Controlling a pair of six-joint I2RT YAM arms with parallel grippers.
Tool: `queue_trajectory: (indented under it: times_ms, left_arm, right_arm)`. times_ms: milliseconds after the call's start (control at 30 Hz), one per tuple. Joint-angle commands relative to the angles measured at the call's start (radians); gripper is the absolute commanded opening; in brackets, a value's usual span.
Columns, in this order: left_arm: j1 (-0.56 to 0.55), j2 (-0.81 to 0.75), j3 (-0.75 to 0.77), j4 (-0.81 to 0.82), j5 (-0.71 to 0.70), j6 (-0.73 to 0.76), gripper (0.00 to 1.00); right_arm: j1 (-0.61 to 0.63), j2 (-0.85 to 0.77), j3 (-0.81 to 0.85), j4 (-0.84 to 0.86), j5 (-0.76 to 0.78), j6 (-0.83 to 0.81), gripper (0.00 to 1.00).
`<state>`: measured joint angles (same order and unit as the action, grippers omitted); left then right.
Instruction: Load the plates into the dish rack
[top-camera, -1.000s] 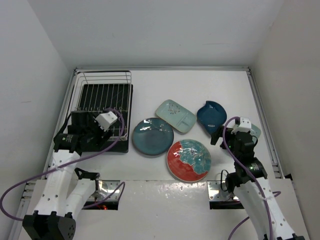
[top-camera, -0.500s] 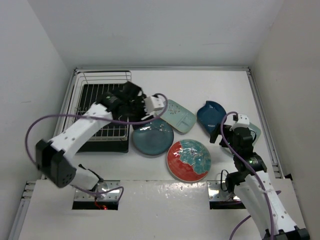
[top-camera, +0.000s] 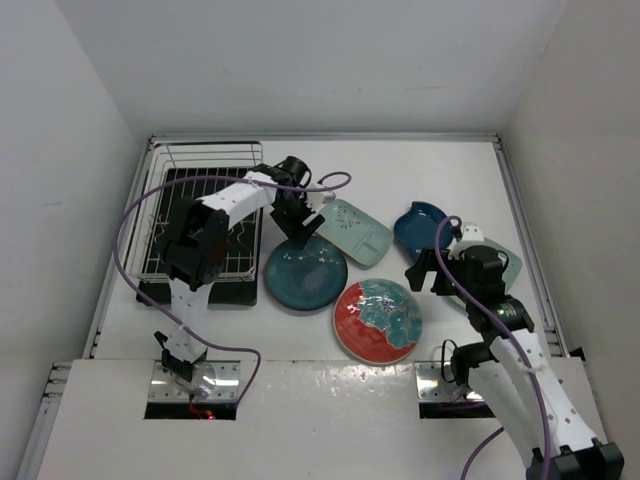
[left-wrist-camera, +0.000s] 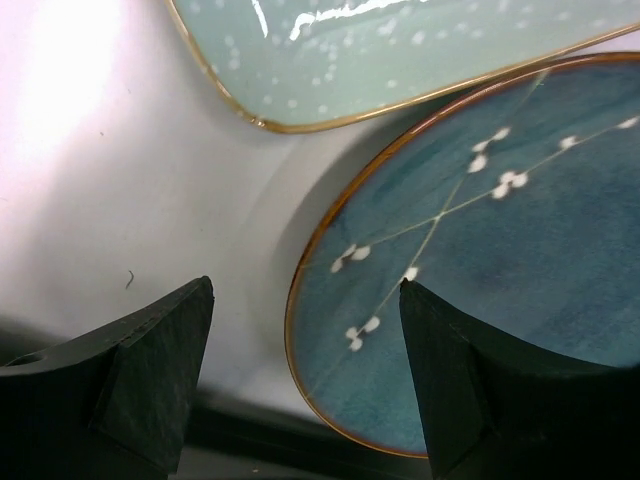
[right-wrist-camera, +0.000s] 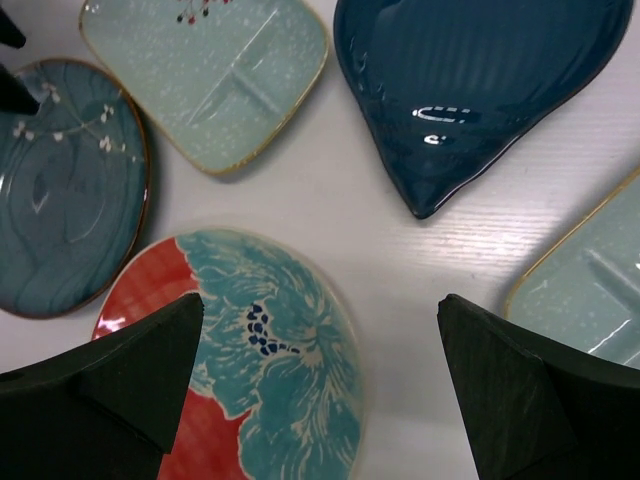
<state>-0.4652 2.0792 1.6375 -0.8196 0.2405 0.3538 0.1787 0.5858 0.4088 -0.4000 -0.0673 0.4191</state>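
Left end effector (top-camera: 298, 236) reached teal plate (top-camera: 308, 276); leaf dish (top-camera: 422, 230) points nearward.

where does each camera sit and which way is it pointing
top external: above and behind the bases, looking down on table and dish rack; both arms show.
left wrist: on that wrist, facing down past the open left pincer at the teal plate and a mint plate.
right wrist: on that wrist, facing down past the open right pincer at the red plate and leaf dish.
shared: both wrist views show that teal plate and mint plate.
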Motion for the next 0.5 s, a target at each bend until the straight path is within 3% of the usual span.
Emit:
queue_trajectory:
  times_ms: [0, 133, 200, 467]
  left_arm:
    - [0.013, -0.001, 0.024, -0.001, 0.045, -0.016, 0.79]
    - [0.034, 0.038, -0.011, -0.001, 0.092, 0.002, 0.79]
    - [0.046, 0.079, -0.011, -0.022, 0.115, 0.002, 0.75]
    - [0.056, 0.102, -0.030, -0.110, 0.200, 0.033, 0.41]
  right_arm:
    - [0.001, 0.014, 0.036, -0.007, -0.080, -0.011, 1.00]
    - [-0.002, 0.000, 0.019, 0.021, -0.083, -0.016, 1.00]
    - [-0.002, -0.001, 0.016, 0.036, -0.085, -0.016, 1.00]
    - [0.001, 0.012, 0.032, 0.043, -0.078, -0.022, 1.00]
